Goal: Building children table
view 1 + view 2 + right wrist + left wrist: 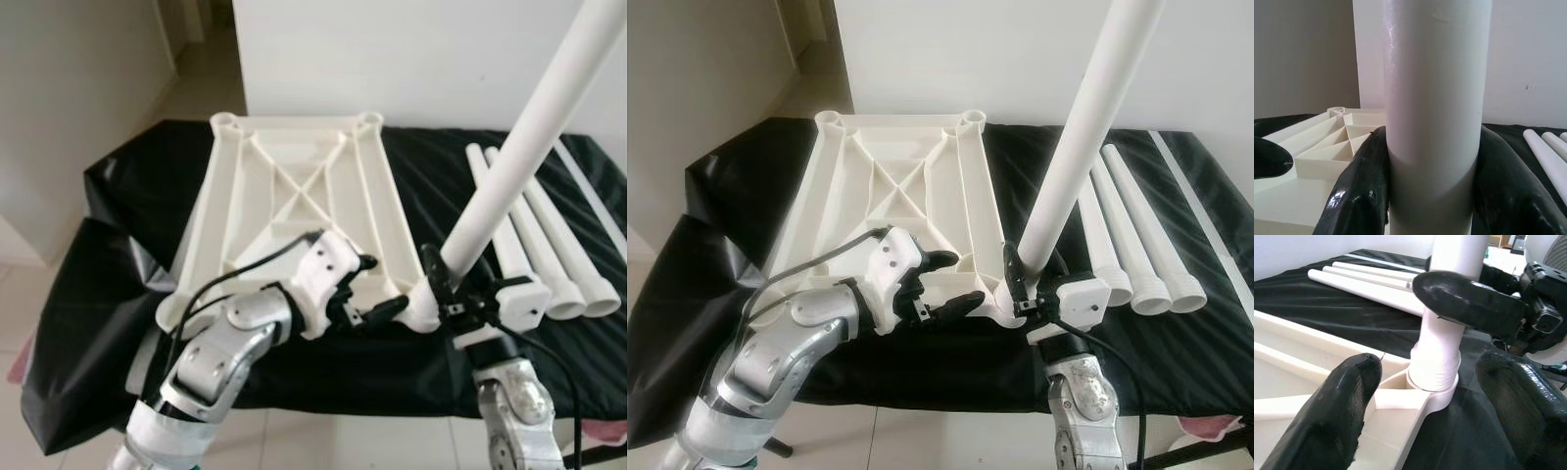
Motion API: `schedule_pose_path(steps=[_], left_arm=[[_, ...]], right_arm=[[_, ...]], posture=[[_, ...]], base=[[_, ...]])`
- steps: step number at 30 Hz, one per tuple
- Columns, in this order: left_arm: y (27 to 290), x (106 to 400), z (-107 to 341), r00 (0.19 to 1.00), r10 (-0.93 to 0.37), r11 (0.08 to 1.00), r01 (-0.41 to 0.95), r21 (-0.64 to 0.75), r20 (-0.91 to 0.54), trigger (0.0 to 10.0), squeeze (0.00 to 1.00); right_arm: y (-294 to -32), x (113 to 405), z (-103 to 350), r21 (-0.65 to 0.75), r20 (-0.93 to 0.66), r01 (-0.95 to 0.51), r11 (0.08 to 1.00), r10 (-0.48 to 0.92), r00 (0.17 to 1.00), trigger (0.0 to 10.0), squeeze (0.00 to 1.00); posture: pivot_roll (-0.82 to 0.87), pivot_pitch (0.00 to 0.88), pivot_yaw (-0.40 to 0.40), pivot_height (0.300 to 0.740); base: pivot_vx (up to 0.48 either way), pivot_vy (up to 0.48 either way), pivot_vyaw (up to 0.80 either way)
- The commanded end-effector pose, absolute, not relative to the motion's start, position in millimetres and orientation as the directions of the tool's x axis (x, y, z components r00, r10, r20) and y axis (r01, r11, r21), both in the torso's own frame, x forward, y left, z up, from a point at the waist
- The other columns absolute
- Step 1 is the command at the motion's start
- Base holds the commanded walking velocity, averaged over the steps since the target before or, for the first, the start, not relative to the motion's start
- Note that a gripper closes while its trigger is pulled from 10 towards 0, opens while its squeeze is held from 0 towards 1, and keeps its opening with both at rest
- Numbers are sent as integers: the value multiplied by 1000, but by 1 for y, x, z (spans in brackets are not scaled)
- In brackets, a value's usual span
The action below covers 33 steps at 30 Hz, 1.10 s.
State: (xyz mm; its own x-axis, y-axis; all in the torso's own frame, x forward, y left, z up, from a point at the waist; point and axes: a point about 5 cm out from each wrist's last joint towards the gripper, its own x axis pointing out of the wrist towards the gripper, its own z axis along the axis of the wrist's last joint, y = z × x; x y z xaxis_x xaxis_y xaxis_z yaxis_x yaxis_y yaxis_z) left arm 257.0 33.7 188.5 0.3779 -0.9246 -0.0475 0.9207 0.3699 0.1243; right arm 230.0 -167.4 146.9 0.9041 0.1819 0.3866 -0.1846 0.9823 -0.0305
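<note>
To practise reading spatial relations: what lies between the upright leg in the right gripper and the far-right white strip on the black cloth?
Three loose white legs lie there side by side, seen in the right eye view.

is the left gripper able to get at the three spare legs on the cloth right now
Probably not directly: the upright leg held by the right gripper stands between the left gripper and the spare legs.

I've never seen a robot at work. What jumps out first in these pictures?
A long white leg rises from the near right corner socket of the upside-down white tabletop, with the right gripper closed around its base. The left gripper sits open just beside that corner. Three spare legs lie side by side on the black cloth to the right.
</note>
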Motion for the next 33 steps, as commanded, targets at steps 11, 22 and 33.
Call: schedule_pose_path(steps=[11,22,33], left_arm=[[33,257,193,370,-928,360,922,143,-49,10000,0],[33,257,195,381,-924,371,917,145,-42,10000,0],[32,258,196,379,-925,370,917,148,-38,10000,0]], right_arm=[[-167,242,120,84,219,-160,984,138,966,10000,0],[-160,248,115,82,151,-201,976,187,971,10000,0],[-163,242,115,-132,171,-308,942,328,929,10000,0]], posture=[[-27,65,20,740],[-20,55,8,740],[-26,41,6,740]], base=[[0,0,0],[0,0,0],[0,0,0]])
